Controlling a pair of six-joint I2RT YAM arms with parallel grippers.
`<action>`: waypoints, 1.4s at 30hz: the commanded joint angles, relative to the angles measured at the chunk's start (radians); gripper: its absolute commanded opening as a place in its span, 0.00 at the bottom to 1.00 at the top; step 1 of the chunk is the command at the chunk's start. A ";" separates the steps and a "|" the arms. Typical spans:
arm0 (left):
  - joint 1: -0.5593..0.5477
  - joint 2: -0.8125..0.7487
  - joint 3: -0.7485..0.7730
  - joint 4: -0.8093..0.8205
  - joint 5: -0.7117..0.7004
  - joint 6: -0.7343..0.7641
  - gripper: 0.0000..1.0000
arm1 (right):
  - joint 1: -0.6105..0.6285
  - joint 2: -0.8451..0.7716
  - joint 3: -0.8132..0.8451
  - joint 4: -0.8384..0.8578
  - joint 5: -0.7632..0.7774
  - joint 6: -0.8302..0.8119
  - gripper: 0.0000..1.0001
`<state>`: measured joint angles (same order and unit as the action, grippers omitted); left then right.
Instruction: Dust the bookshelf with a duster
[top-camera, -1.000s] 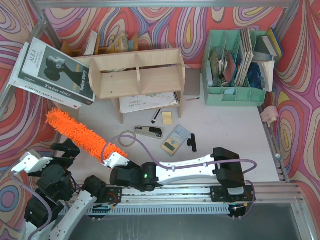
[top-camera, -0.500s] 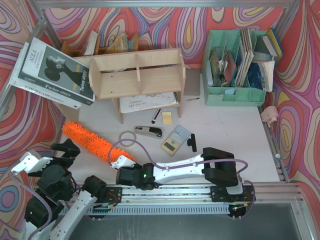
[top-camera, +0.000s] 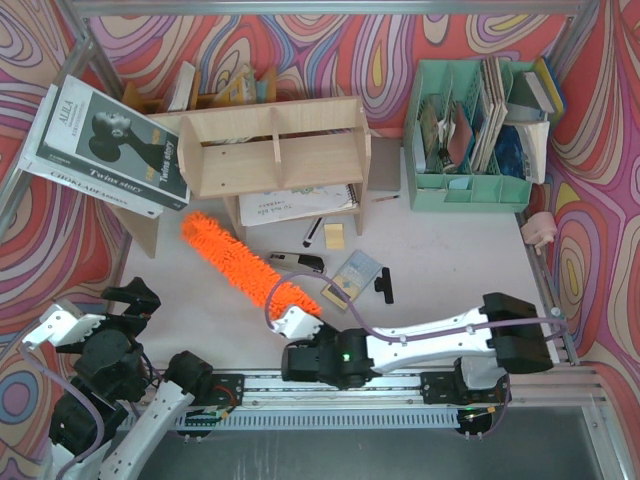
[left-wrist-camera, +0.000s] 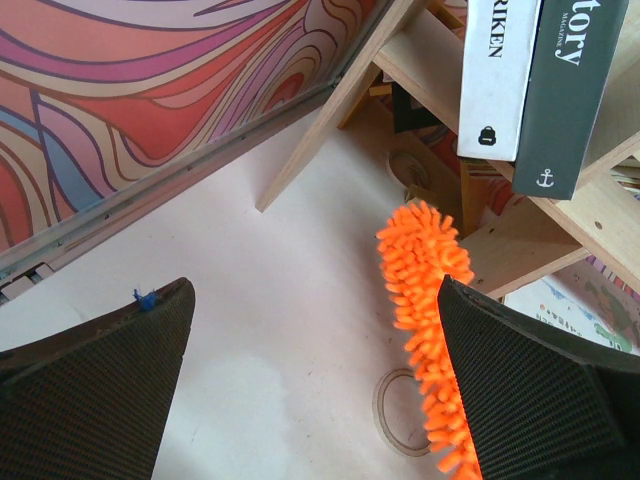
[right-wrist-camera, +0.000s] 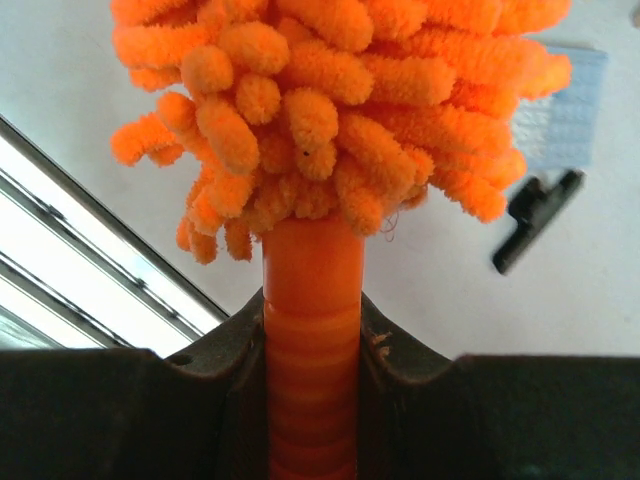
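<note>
Top external view: the right end effector (top-camera: 292, 318) is clenched on the handle end of the duster (top-camera: 236, 258). The fluffy orange length runs away from its fingertips, up and to the left across the bench (top-camera: 440, 262). In the right wrist view the thin orange handle (right-wrist-camera: 312, 300) sits squarely between the two jaws, with the chenille head bunched just beyond them, so the hold looks secure.

The duster's far tip, the end furthest from the right end effector, lies close to the lower left corner of the bookshelf (top-camera: 275, 150), beside its left leg. Whether the fibres touch the wood cannot be told from these views. The head sits in front of and below the shelf, not on any of its boards.

The left end effector (left-wrist-camera: 315, 400) is released, jaws spread wide with nothing between them. It hangs high over the bench with the duster's tip ahead of it and to its right.

As a judgement, the task is in its early part. The tool is picked up and brought to the shelf, which is the preparation done. The dusting itself is not underway as far as the pictures show. The top board, the middle tier with its dividers, and the lower space all look unswept. To reach them, the right end effector would have to raise the head and draw it along each board.
</note>
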<state>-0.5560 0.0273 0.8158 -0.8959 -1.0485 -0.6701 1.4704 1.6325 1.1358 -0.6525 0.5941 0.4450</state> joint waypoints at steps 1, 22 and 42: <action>0.004 0.005 0.002 0.004 -0.025 0.007 0.98 | 0.047 -0.083 -0.049 -0.141 0.169 0.093 0.00; 0.004 0.003 0.003 -0.012 -0.041 -0.006 0.98 | 0.071 -0.311 0.028 -0.555 0.452 0.259 0.00; 0.004 -0.005 0.003 -0.008 -0.035 -0.002 0.98 | 0.056 -0.206 -0.123 -0.253 0.138 0.121 0.00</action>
<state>-0.5560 0.0273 0.8158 -0.8963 -1.0641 -0.6735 1.5444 1.4197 1.0187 -0.9882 0.7570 0.5571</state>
